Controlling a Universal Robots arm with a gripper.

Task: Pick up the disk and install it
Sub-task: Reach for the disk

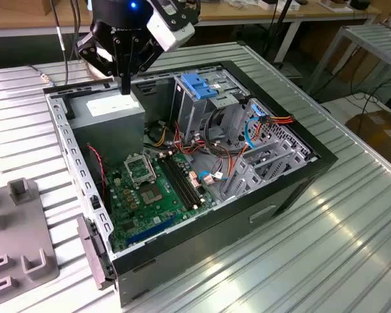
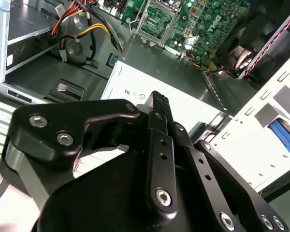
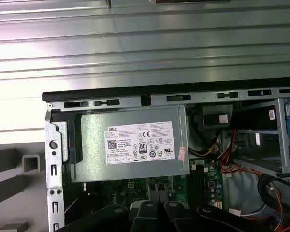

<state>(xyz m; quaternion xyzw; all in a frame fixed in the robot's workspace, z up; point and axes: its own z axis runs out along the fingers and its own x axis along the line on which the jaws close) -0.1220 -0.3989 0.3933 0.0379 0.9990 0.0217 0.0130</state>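
The pincer (image 1: pixel 125 89), fingers pressed together and carrying nothing, is hanging just over the grey power box (image 1: pixel 111 114), close to the case (image 1: pixel 202 241) rim. Past the box edge, free room is lying above the green board (image 1: pixel 150 199). The disk (image 2: pixel 283 137), seemingly the blue rail, is sitting in a pale holder (image 2: pixel 253 154) outside the case wall, apart from the pincer.

Gripper (image 2: pixel 159 102) hides part of the power supply (image 2: pixel 193 104).

White sticker (image 3: pixel 139 141) on power-supply box (image 3: pixel 93 157) — logos, barcodes, fine print illegible
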